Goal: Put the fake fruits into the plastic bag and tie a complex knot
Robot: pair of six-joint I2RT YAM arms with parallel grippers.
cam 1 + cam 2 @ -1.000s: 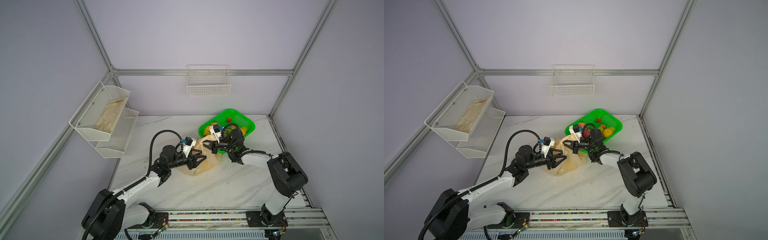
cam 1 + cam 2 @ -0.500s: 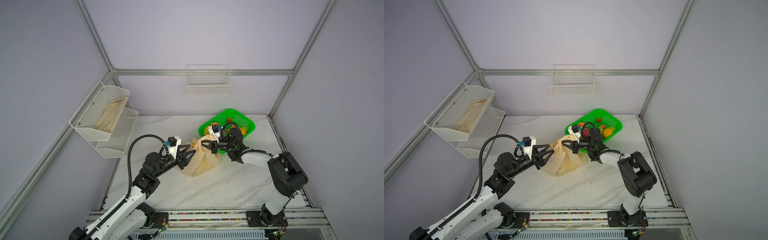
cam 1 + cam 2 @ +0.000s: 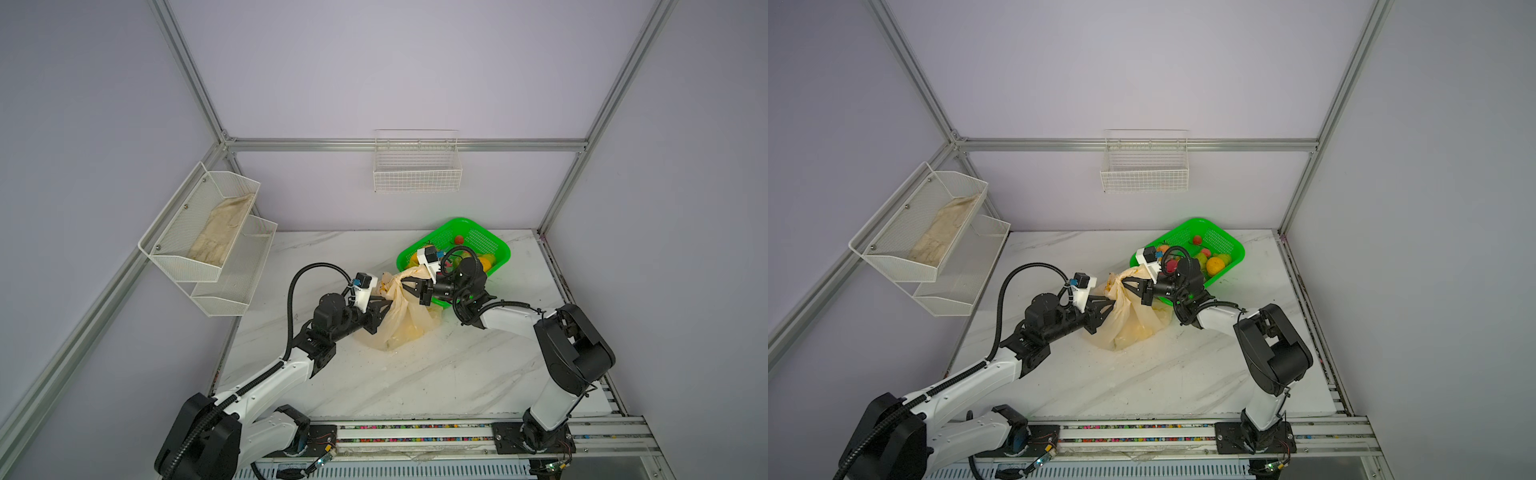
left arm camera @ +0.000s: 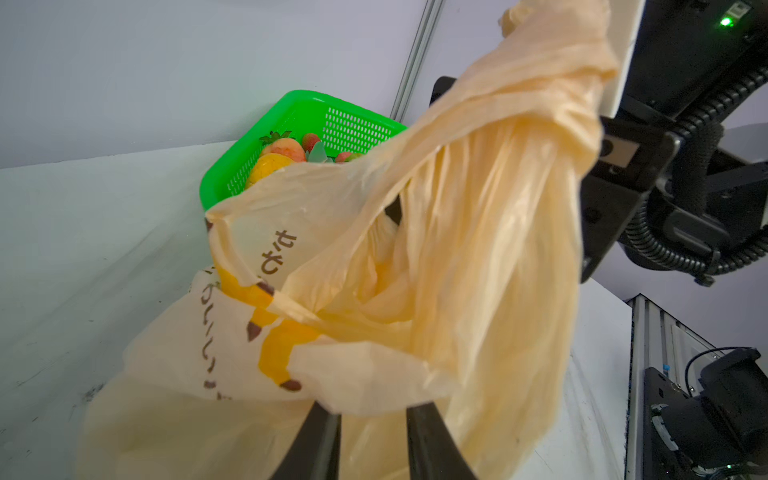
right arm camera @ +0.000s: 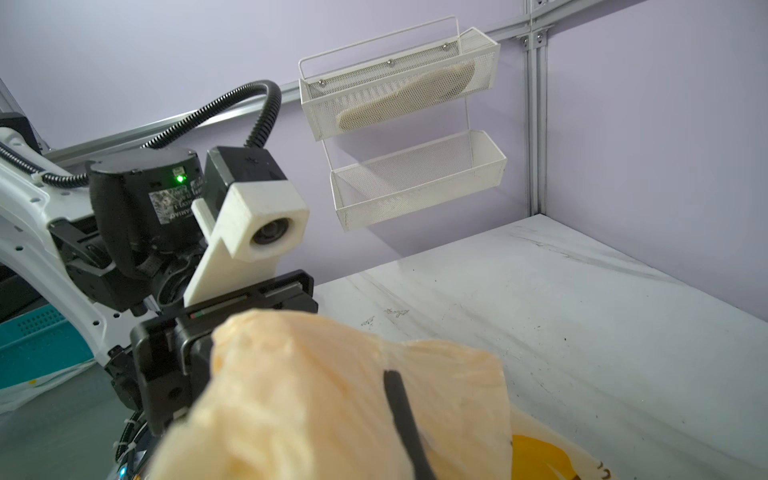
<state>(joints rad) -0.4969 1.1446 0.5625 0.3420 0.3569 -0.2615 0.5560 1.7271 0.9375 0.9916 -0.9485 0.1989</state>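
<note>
The plastic bag [image 3: 400,322] [image 3: 1128,322] stands cream and translucent on the marble table, its top pulled into a twisted bunch. My right gripper [image 3: 402,285] [image 3: 1124,284] is shut on that bunch; in the right wrist view one dark finger [image 5: 401,415] shows against the bag [image 5: 324,395]. My left gripper [image 3: 386,306] [image 3: 1110,304] reaches in from the left. Its jaws [image 4: 374,409] stand apart with bag film [image 4: 465,249] between them and a fold over the tips. Fake fruits [image 3: 1215,266] [image 4: 283,150] lie in the green basket [image 3: 457,220]. No knot is in view.
The green basket [image 3: 1198,220] [image 4: 307,97] sits at the back right, right behind the bag. White mesh shelves [image 3: 216,266] hang on the left wall, holding a pale cloth-like piece [image 3: 222,228]. A wire basket [image 3: 417,166] hangs on the back wall.
My left gripper drew back to the left, then returned to the bag with narrower jaws. The bag's top now stands higher and tighter. My right gripper has kept its hold in place.
</note>
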